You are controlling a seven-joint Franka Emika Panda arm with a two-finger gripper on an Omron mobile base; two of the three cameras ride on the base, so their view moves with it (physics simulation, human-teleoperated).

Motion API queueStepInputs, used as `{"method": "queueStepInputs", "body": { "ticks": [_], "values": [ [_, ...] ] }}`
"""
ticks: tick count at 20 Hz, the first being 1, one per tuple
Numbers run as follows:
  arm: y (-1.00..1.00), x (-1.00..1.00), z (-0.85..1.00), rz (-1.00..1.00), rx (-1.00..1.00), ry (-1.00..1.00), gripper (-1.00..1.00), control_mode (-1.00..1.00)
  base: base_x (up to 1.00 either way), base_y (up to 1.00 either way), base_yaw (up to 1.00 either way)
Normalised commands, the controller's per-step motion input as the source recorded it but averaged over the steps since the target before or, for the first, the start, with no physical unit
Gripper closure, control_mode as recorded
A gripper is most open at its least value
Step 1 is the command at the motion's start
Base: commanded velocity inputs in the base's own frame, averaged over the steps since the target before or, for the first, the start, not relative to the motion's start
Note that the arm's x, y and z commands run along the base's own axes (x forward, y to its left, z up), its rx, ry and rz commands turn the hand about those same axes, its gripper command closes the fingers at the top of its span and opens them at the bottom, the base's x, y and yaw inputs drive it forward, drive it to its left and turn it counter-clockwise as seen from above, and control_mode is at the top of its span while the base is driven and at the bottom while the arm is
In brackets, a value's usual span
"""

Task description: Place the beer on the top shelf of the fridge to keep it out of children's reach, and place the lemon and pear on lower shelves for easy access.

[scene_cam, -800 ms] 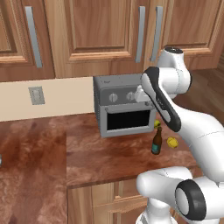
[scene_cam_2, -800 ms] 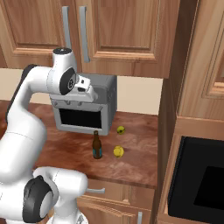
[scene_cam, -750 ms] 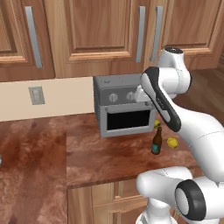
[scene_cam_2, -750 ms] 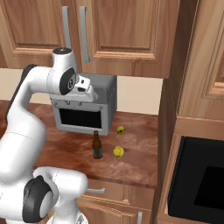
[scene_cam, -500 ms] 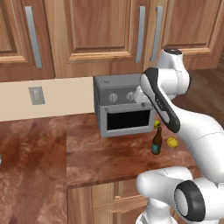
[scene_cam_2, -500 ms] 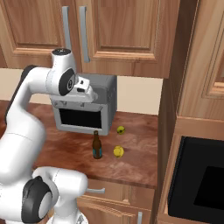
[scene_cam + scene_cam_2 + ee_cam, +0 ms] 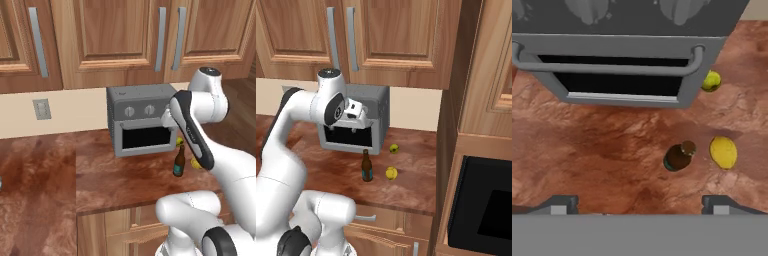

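Almost nothing has shifted: the end effector (image 7: 639, 202) still hangs spread and empty above the counter (image 7: 602, 150). The beer (image 7: 679, 156) stands beside the lemon (image 7: 723, 152), ungrasped; shelving hasn't begun.

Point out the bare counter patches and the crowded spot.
Free: the wide counter stretch left of the toaster oven, and the strip before its door. Crowded: by its right corner, the beer, lemon and pear stand close together.
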Motion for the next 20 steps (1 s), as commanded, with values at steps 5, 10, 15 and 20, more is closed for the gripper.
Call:
{"method": "queueStepInputs", "body": {
  "ticks": [5,10,15,20],
  "values": [
    [-0.4,-0.26,-0.22,-0.08,0.0,-0.02,-1.0,-1.0,0.0,0.0,0.0],
    [-0.36,-0.13,-0.03,0.0,0.0,0.0,-1.0,-1.0,0.0,0.0,0.0],
    [-0.26,-0.17,-0.42,-0.07,0.0,0.0,-1.0,-1.0,0.0,0.0,0.0],
    [-0.04,0.0,-0.39,-0.21,0.0,0.0,-1.0,-1.0,0.0,0.0,0.0]
  ]
}}
